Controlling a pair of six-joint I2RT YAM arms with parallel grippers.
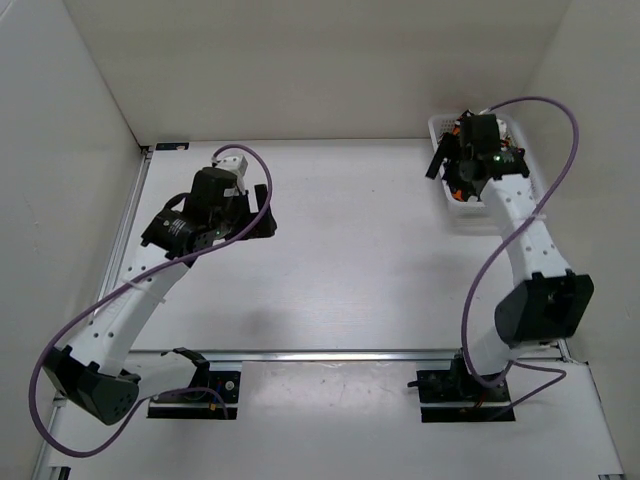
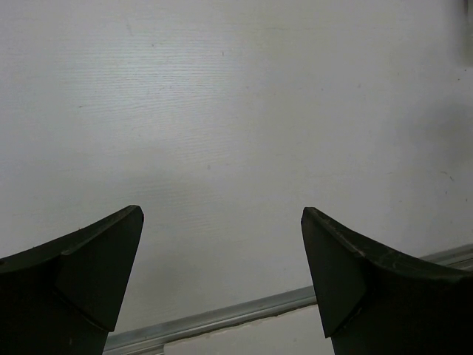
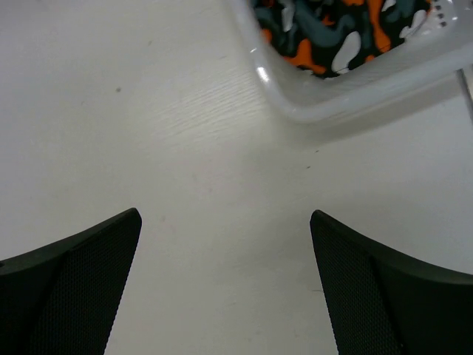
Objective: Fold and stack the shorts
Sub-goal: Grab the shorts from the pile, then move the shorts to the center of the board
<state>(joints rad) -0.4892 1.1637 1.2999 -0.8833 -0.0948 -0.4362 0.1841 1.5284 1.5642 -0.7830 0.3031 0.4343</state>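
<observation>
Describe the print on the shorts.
Orange, black, grey and white blotches on the shorts; right wrist view shows it best.

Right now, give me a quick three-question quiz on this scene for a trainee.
1. True or false: the shorts lie outside the basket.
2. Fill in: the left gripper and the right gripper both stand ____, holding nothing.
3. Which arm reaches nearer the basket? A: left. B: right.

Key: 1 false, they sit inside it. 2 open. 3 B.
</observation>
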